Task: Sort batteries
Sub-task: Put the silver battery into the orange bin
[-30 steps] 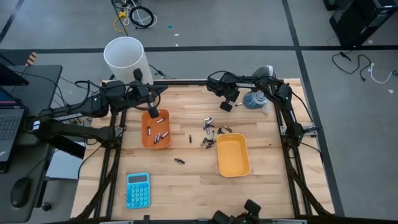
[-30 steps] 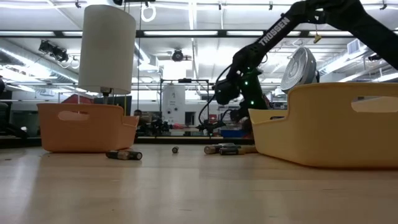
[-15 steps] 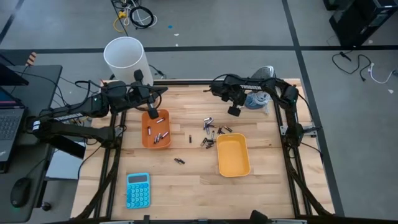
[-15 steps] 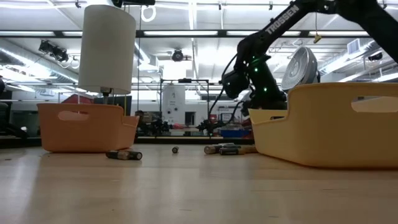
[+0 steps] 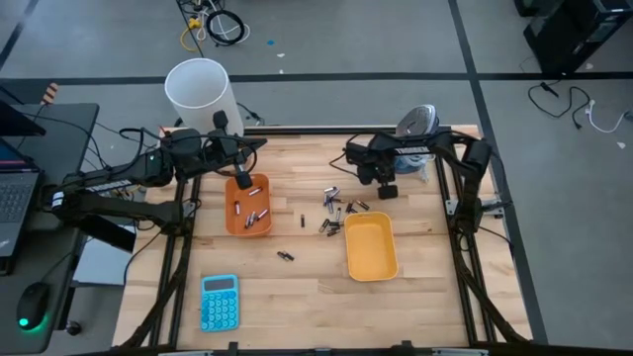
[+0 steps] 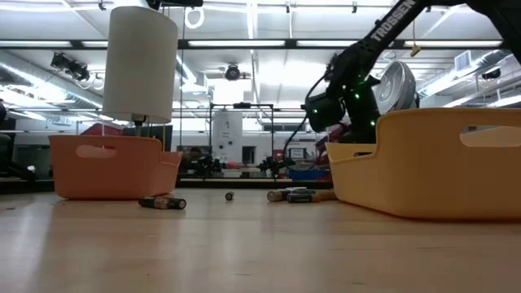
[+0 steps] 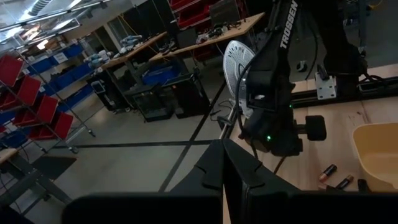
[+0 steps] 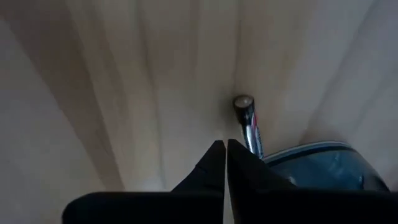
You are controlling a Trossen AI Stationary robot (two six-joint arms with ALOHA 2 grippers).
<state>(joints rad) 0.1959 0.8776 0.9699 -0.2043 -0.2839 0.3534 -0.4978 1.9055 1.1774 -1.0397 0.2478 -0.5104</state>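
Note:
Several loose batteries lie on the wooden table left of the yellow tray. Two batteries lie together nearer the front. More batteries lie in the orange tray. My left gripper hovers shut and nearly level above that tray's far end, with nothing between its fingers. My right gripper is shut and points steeply down at a battery on the table, between the small fan and the yellow tray's far edge. Its fingertips are clear of the wood.
A white lamp stands off the table's far left corner. A blue calculator lies at the front left. The fan's blue base and a loose battery are close beside my right gripper.
My right gripper has moved from the table's far edge toward its near and right edges, to the far side of the yellow tray, and has rolled about its own axis. It has stayed shut. My left gripper has not moved.

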